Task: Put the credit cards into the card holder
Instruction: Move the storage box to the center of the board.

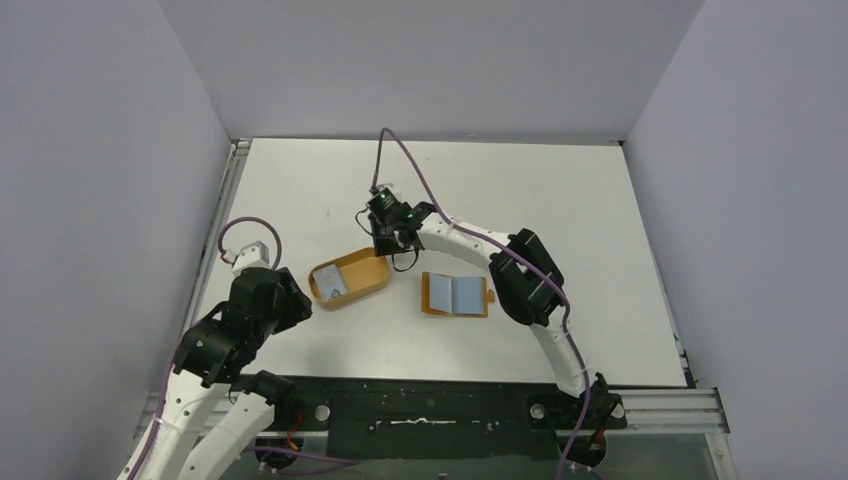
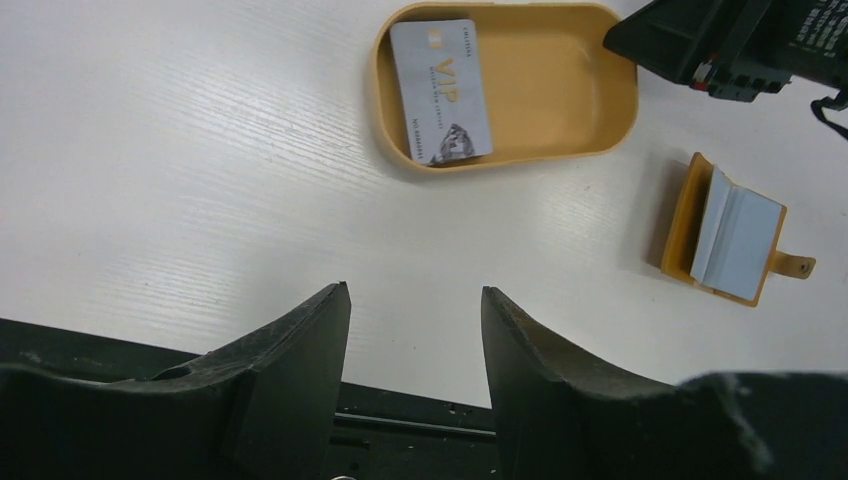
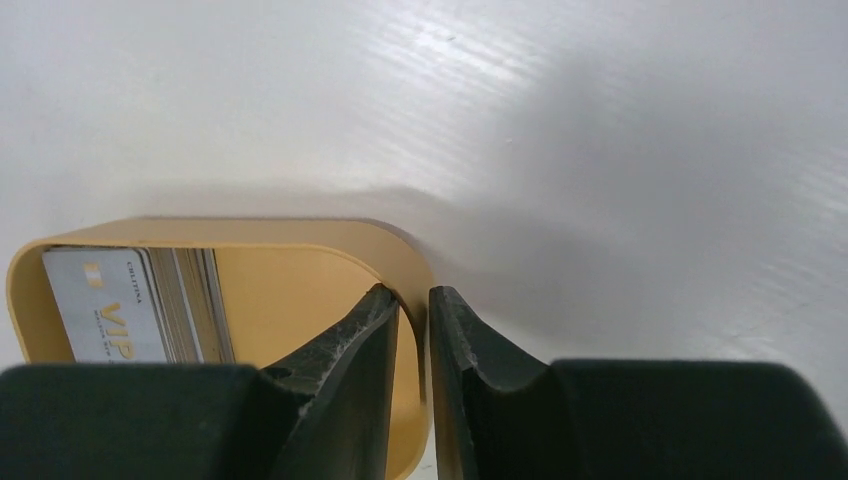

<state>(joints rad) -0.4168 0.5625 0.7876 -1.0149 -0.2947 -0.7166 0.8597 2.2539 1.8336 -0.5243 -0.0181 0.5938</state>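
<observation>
The credit cards (image 1: pixel 333 282) lie stacked at the left end of an orange oval tray (image 1: pixel 375 283); the top one is silvery grey with "VIP" print (image 2: pixel 441 90). The stack also shows in the right wrist view (image 3: pixel 110 310). The card holder (image 1: pixel 455 294), a tan wallet, lies open to the right of the tray, with a pale blue-white face (image 2: pixel 738 240) on its inside. My right gripper (image 3: pixel 412 295) is shut on the tray's right rim (image 3: pixel 300 230), one finger inside and one outside. My left gripper (image 2: pixel 415 295) is open and empty near the table's front edge.
The black rail (image 1: pixel 420 405) runs along the table's near edge under the left gripper. Grey walls close the back and both sides. The right arm (image 1: pixel 530 280) arches over the table just right of the wallet.
</observation>
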